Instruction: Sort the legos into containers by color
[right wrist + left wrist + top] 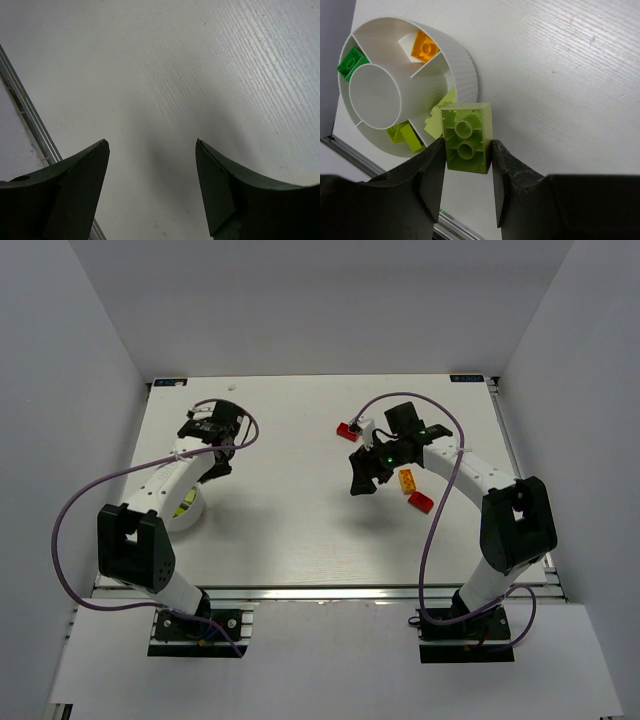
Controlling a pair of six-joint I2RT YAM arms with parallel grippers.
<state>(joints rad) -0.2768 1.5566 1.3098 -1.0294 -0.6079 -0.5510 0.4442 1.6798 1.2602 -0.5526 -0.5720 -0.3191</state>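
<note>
My left gripper is shut on a lime green lego, held studs-down just beside the round white divided dish. The dish holds a dark green lego, an orange lego and lime legos, each colour in its own compartment. In the top view the left gripper hangs next to the dish, which the arm partly hides. My right gripper is open and empty above bare table. A red lego, an orange-yellow lego and another red lego lie near it.
The white table is walled in on three sides. An aluminium rail runs along its near edge and also shows in the right wrist view. Purple cables loop off both arms.
</note>
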